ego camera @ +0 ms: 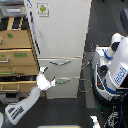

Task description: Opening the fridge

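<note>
The tall white fridge (60, 30) stands in the middle of the exterior view. Its large upper door carries a green-marked square sticker (43, 8) and a long vertical handle (33, 25) on its left edge. Below are two drawers with silver handles, the upper (60, 63) and the lower (63, 80). The upper door looks closed. My gripper (50, 82) is at the end of a white arm rising from the lower left. It sits at the left edge of the lowest drawer, beside its handle. Its fingers look slightly spread, but the image is too coarse to tell.
A tan wooden drawer cabinet (15, 55) stands against the fridge on the exterior view's left, with some drawers pulled out. A white robot body (115, 70) with cables stands at the exterior view's right. The floor is dark.
</note>
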